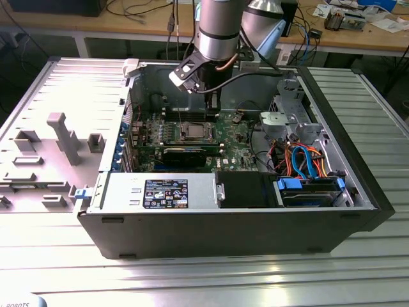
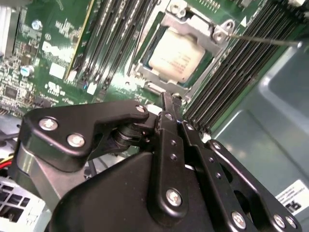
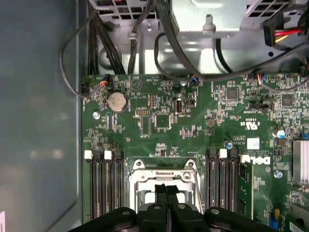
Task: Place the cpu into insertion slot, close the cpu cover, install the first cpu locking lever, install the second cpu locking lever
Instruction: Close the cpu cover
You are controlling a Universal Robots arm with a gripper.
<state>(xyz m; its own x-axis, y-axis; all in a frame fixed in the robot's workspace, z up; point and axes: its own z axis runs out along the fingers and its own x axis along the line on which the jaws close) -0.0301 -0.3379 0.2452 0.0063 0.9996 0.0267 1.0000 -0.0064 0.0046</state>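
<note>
The cpu (image 1: 195, 132) sits in the insertion slot (image 1: 183, 133) at the middle of the green motherboard (image 1: 239, 150). In the exterior view the board lies inside an open computer case (image 1: 223, 224) on the ribbed metal counter (image 1: 255, 275), and the arm's pincer (image 1: 213, 107) hangs over the board close to the slot.

In the second wrist view the cpu's pale metal top shows through the window of the cpu cover (image 2: 193, 21), which lies flat around it. A thin lever rod (image 2: 260, 38) juts across the memory slots (image 2: 241, 58). The pincer's fingers (image 2: 170, 125) are pressed together, grasping nothing.

In the first wrist view the clenched tips hover over the slot's metal frame.
</note>
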